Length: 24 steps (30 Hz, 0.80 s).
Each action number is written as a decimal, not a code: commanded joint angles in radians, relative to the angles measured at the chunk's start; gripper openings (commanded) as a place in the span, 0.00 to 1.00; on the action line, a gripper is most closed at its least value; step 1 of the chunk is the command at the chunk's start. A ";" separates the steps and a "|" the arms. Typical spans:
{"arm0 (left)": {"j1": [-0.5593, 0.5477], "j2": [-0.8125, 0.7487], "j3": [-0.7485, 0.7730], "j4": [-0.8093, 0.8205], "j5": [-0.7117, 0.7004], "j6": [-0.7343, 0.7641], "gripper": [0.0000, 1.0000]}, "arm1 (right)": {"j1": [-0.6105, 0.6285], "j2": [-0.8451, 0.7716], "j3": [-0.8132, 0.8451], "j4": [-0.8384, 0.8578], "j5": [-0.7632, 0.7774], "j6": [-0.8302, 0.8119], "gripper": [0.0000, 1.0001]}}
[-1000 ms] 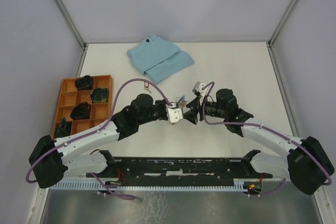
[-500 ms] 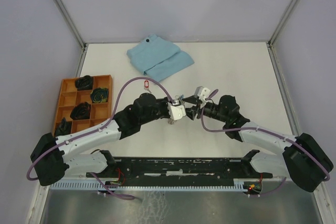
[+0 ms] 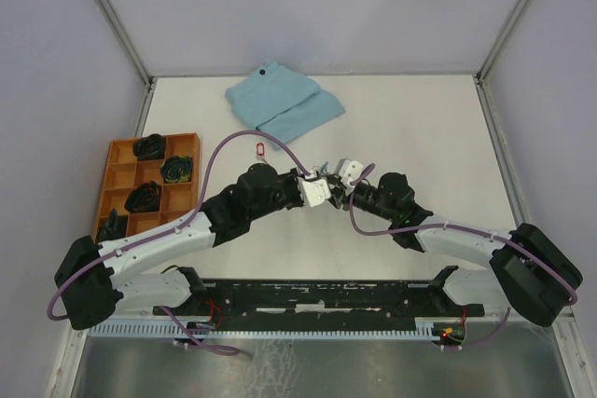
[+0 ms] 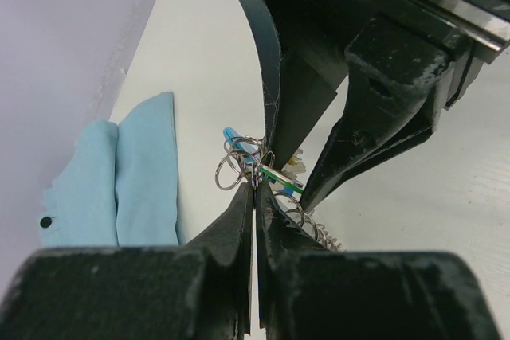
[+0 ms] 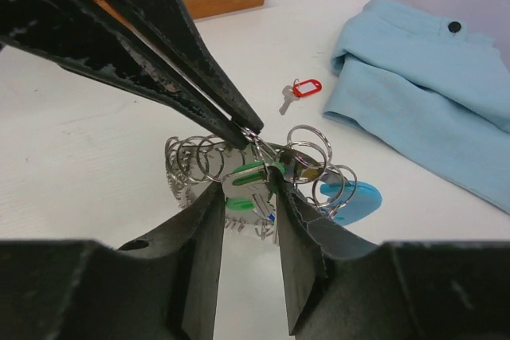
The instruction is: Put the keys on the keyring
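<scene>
Left gripper (image 5: pixel 243 134) pinches the keyring (image 5: pixel 239 161) steady while the right gripper (image 5: pixel 259 189) clasps the green-tagged key (image 5: pixel 249 177) for threading.

No readable text from here. Red key tag (image 5: pixel 305 87) looks blank, green tag (image 5: pixel 243 174) mostly hidden, nothing printed on the blue cloth (image 5: pixel 430 89) or the orange tray (image 3: pixel 119 174).

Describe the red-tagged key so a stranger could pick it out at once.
Start at the folded light-blue cloth at the table's far edge. Just in front of it, on bare white table, lies the red-tagged key alone, away from the keyring between the two tools. It is the only key with a red oval tag and the only one lying loose.
</scene>
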 commanded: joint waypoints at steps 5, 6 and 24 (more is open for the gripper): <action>-0.007 -0.008 0.069 0.051 -0.027 -0.067 0.03 | 0.003 -0.006 0.026 0.084 0.055 -0.019 0.29; -0.008 -0.006 0.072 0.048 -0.031 -0.071 0.03 | 0.004 -0.010 0.026 0.081 0.055 -0.021 0.26; -0.007 0.025 0.100 0.022 -0.048 -0.142 0.03 | 0.004 -0.060 0.035 0.014 0.080 -0.020 0.41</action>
